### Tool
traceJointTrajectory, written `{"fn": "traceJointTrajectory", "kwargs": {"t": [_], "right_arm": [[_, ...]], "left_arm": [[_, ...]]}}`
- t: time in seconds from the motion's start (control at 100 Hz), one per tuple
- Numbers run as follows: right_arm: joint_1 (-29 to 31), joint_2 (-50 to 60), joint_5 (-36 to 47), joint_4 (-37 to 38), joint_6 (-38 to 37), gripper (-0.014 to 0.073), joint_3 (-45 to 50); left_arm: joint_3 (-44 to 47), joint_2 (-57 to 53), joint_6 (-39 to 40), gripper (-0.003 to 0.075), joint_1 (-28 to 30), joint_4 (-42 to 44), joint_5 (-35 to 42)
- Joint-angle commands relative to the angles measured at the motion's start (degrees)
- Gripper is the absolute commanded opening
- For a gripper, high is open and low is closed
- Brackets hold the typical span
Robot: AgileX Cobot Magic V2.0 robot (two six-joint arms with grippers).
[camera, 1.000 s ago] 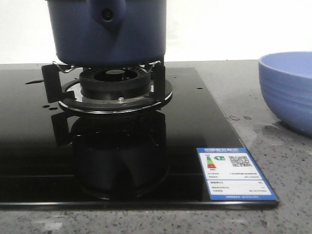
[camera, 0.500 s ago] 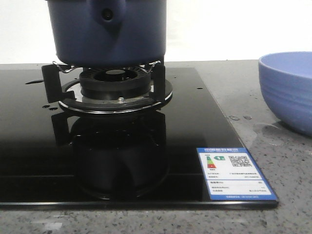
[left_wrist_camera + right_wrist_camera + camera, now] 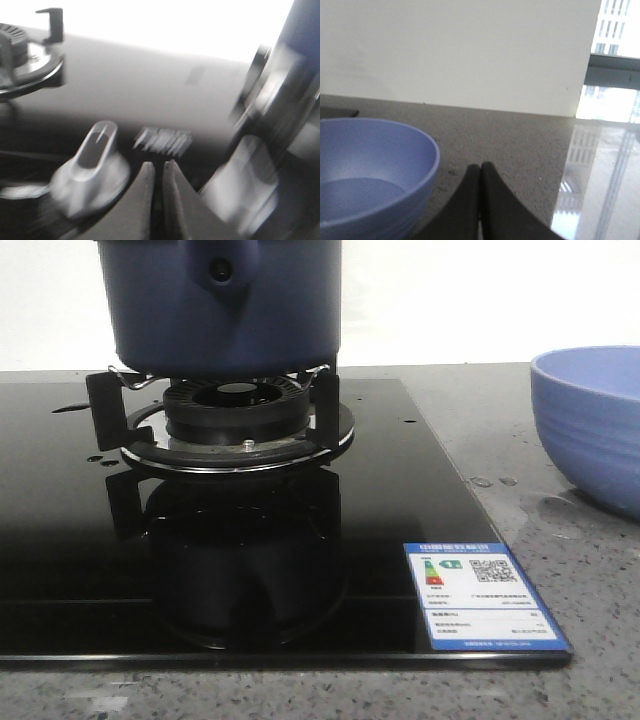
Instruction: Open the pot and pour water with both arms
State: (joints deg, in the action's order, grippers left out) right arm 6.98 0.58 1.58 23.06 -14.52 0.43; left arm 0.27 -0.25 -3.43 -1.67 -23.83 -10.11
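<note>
The pot (image 3: 222, 305) sits on the burner (image 3: 236, 418) at upper left. Both the left hand (image 3: 156, 172) and right hand (image 3: 480, 175) are narrowed, holding nothing; the bowl (image 3: 590, 425) stands on the counter (image 3: 600, 580) at right.

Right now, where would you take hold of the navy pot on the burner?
Probably by the handle stub on the pot. It juts out toward the camera from the smooth round wall, so a tool coming from the front could close on it; the wall looks too wide.

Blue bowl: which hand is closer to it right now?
Right. The right hand, shut, sits just beside the blue bowl. The left hand, nearly shut, is over by the stove knob, with no bowl in its view.
</note>
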Motion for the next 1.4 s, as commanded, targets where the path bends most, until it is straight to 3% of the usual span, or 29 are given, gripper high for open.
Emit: {"fn": "traceJointTrajectory", "kwargs": {"t": [0.0,0.16,0.52,0.72,0.93,1.15,1.24,1.39], "right_arm": [[0.3,1.0,8.0,-1.6,-0.2,-0.0063,1.5],[0.3,1.0,8.6,-8.6,-0.7,-0.0063,1.4],[0.3,1.0,9.2,-29.5,-0.7,-0.0063,0.2],[0.2,0.9,-5.6,-32.8,-0.7,-0.0063,-5.6],[0.2,-3.2,-13.6,-32.6,-0.7,-0.0063,-13.4],[0.2,-12.5,-22.2,-30.6,2.4,-0.0063,-24.5],[0.1,-16.0,-24.2,-30.6,5.5,-0.0063,-28.3],[-1.4,-19.4,-26.8,-30.6,5.6,-0.0063,-32.4]], "left_arm": [[1.6,-1.5,0.6,-0.002,0.0,-14.5,9.2],[1.6,-1.5,0.6,-0.002,0.0,-25.4,10.4],[1.3,-1.5,0.6,-0.002,0.0,-28.1,9.0],[-0.8,-1.5,0.6,-0.002,0.0,-30.9,5.3],[-7.9,0.9,0.4,-0.002,0.0,-21.7,4.2],[-22.0,11.2,0.3,-0.002,0.0,-3.7,-3.8],[-27.3,16.5,0.1,-0.002,-0.3,-1.1,-6.7],[-31.3,21.3,-6.2,-0.002,-5.7,-1.4,-5.3]]}}
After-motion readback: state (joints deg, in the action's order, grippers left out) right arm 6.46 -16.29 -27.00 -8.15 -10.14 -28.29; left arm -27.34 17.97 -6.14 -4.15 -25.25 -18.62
